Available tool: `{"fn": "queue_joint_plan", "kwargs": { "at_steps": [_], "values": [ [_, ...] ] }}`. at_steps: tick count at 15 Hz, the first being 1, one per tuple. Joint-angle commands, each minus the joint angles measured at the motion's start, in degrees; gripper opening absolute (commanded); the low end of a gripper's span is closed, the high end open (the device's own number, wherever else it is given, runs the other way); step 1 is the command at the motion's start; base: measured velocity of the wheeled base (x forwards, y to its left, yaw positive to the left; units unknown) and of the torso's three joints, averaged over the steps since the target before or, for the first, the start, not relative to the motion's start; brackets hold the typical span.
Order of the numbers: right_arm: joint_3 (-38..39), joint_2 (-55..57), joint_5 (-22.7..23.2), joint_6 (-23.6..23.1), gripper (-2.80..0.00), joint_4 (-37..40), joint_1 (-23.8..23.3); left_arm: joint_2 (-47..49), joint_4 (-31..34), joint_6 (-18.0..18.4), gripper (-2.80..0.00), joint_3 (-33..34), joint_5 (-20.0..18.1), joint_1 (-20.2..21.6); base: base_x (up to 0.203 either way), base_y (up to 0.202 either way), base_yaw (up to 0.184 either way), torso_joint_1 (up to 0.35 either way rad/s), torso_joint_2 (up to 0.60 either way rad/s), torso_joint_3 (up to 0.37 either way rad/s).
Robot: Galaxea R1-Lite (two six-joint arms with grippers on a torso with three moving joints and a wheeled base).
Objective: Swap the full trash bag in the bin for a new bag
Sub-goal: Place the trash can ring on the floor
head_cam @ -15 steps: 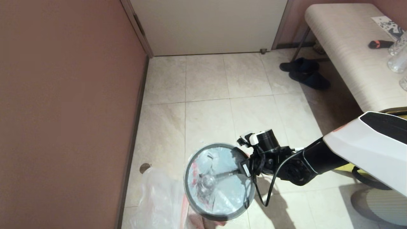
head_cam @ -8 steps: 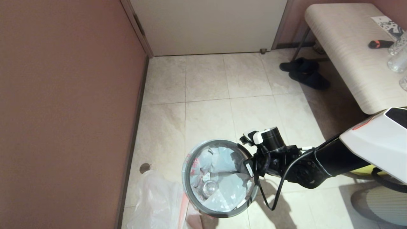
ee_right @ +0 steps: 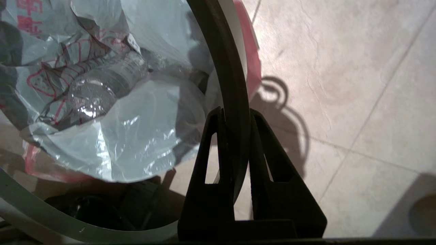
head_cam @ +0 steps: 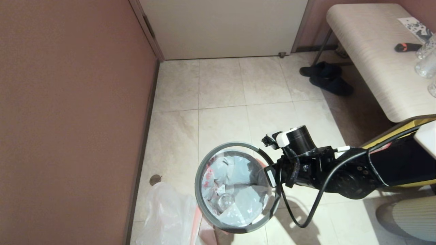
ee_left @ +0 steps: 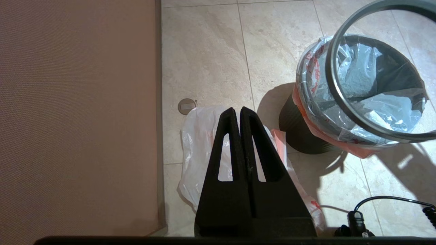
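At lower left the limp translucent white new bag (head_cam: 170, 217) lies on the tiles. At lower centre stands the round black bin (ee_left: 299, 134); its loose grey hoop (head_cam: 204, 163) hangs above it, pinched at its right edge by the right gripper (ee_right: 236, 115). The left gripper (ee_left: 237, 114), shut and empty, is nearer the new bag.

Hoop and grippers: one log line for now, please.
right gripper: shut on hoop, held above bin | full bag: in bin | new bag: on floor | left gripper: shut, idle
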Motion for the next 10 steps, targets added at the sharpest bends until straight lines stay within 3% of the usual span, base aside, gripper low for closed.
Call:
{"fn": "queue_joint_plan", "kwargs": {
  "at_steps": [1,3,7,10],
  "values": [
    [-0.6,-7.0,-2.3,3.5,-2.80,8.4,-0.8,0.0,0.0,0.0,-2.80,0.0,0.0,0.0,0.000,0.000,0.000,0.000,0.00,0.000],
    [-0.9,-10.3,-3.2,6.7,-2.80,12.5,-3.4,0.1,0.0,0.0,-2.80,0.0,0.0,0.0,0.000,0.000,0.000,0.000,0.00,0.000],
    [-0.4,-13.5,-4.3,11.9,-2.80,15.5,-15.3,0.0,0.0,0.0,-2.80,0.0,0.0,0.0,0.000,0.000,0.000,0.000,0.00,0.000],
    [-0.6,-11.7,0.7,14.9,-2.80,15.3,-25.5,0.0,0.0,0.0,-2.80,0.0,0.0,0.0,0.000,0.000,0.000,0.000,0.00,0.000]
  ]
}}
